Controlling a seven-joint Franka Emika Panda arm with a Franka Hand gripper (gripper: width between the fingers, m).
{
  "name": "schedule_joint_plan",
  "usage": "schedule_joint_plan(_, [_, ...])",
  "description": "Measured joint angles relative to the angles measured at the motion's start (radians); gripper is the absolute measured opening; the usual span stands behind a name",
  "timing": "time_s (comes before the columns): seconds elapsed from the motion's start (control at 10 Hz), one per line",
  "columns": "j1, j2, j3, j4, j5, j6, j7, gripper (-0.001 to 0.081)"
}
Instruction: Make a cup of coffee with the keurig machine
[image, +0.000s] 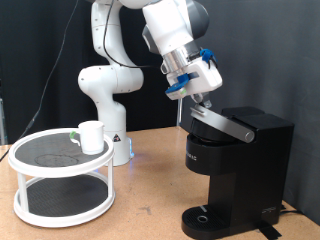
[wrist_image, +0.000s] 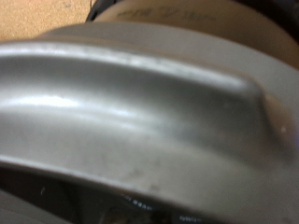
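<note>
Matte-black keurig machine (image: 240, 170) with grey-silver lid handle (image: 222, 122), lower right. Plain white cup (image: 92, 136) on white round rack (image: 60, 195) with dark mesh shelves, lower left. White arm (image: 110, 70), blue-accented gripper (image: 203, 100).

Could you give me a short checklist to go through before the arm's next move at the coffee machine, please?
1. Tool at the keurig machine: ok, it sits at the raised silver lid handle.
2. Lid open: ok, the handle stands tilted up above the black body.
3. Tool's grip on the handle: cannot tell; the wrist view shows only blurred silver metal filling the picture.
4. Cup under the spout: not ok, it stands on the white two-tier stand at the exterior view's left.
5. Drip base free of things: ok, nothing stands on it.
6. Pod loaded: cannot tell.
</note>
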Motion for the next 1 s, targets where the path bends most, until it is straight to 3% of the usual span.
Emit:
schedule_joint_plan(0.4, [0.000,0.000,0.000,-0.021,0.000,0.039,0.000,0.0000])
schedule_joint_plan(1.0, [-0.001,0.019,0.010,-0.085,-0.018,0.173,0.002,0.0000])
